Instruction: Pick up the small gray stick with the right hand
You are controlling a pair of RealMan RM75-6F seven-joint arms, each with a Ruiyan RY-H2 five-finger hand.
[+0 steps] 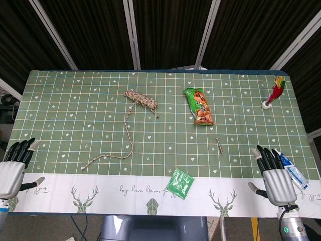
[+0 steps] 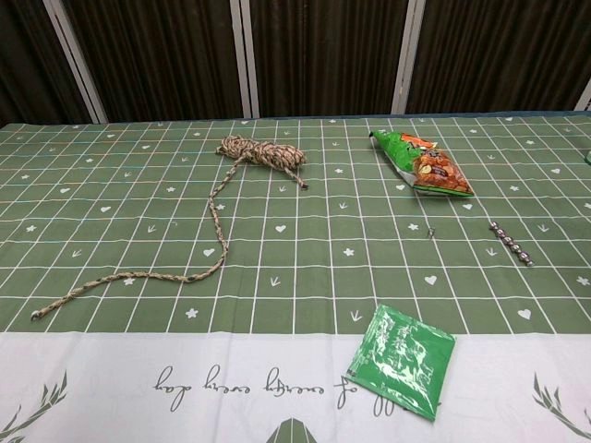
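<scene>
The small gray stick [image 1: 219,145] lies on the green checked tablecloth right of centre; in the chest view the same gray stick [image 2: 511,243] looks beaded and sits near the right edge. My right hand [image 1: 274,175] hovers over the table's front right, fingers apart and holding nothing, well below and to the right of the stick. My left hand [image 1: 15,163] hovers at the front left edge, also holding nothing. The chest view shows neither hand.
A coiled rope [image 1: 140,99] trails a loose end toward the front left. A snack bag [image 1: 199,106] lies behind the stick. A green packet [image 1: 180,183] lies at the front centre. A shuttlecock [image 1: 273,94] stands at the back right. A small tube [image 1: 293,169] lies beside my right hand.
</scene>
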